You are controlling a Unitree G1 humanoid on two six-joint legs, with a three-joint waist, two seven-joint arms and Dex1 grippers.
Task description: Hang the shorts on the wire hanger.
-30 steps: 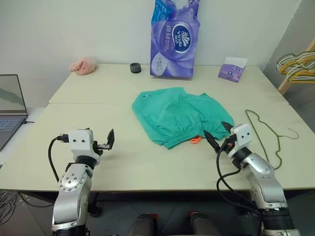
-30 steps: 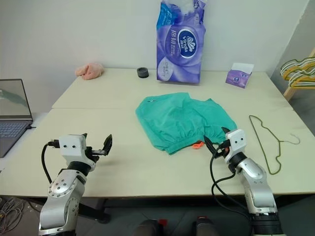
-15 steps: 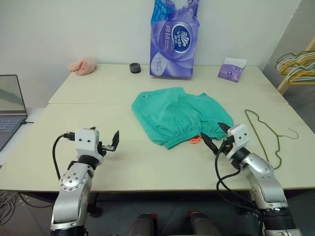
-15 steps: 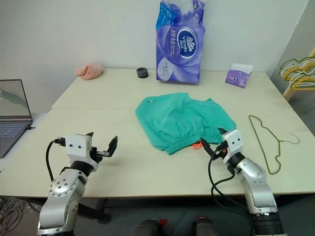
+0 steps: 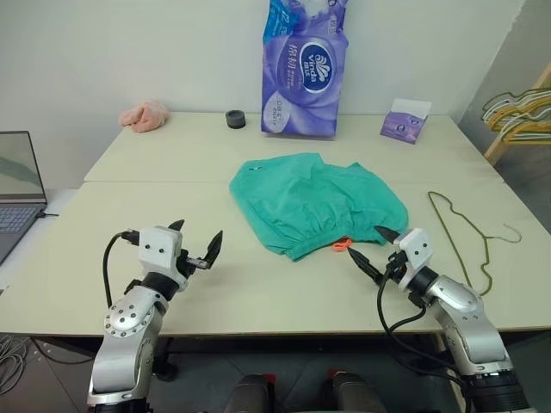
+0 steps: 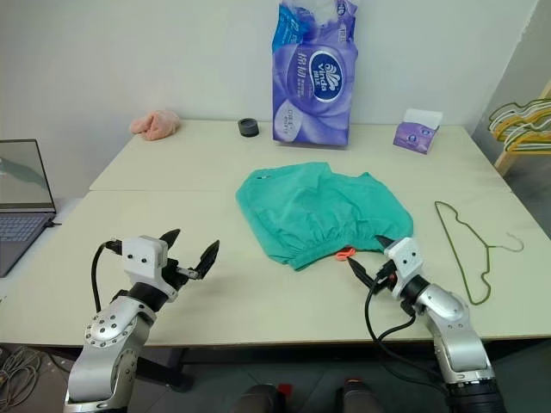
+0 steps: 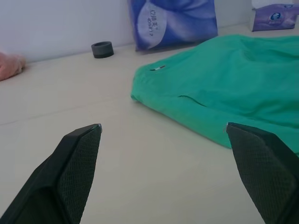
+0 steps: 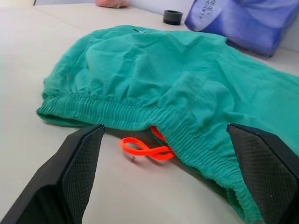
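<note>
The teal-green shorts (image 5: pixel 314 202) lie flat in the middle of the table, elastic waistband toward me, with an orange cord (image 8: pixel 147 148) poking out under it. The thin wire hanger (image 5: pixel 469 237) lies flat on the table to the right of the shorts. My left gripper (image 5: pixel 200 239) is open and empty, low over the table to the left of the shorts. My right gripper (image 5: pixel 368 244) is open and empty just short of the waistband's right end, beside the orange cord. In the right wrist view the waistband lies between its fingers (image 8: pixel 79 172), a little beyond the tips.
A purple tissue pack (image 5: pixel 303 69), a small black ring (image 5: pixel 237 118), a pink cloth (image 5: pixel 146 114) and a purple tissue box (image 5: pixel 406 120) stand along the table's back. A laptop (image 5: pixel 17 185) is at far left. Bunched hangers (image 5: pixel 521 107) hang at far right.
My left gripper has shifted right toward the shorts and swung its fingers that way. My right gripper has drawn slightly back and left, turning toward the waistband. Both stay open.
</note>
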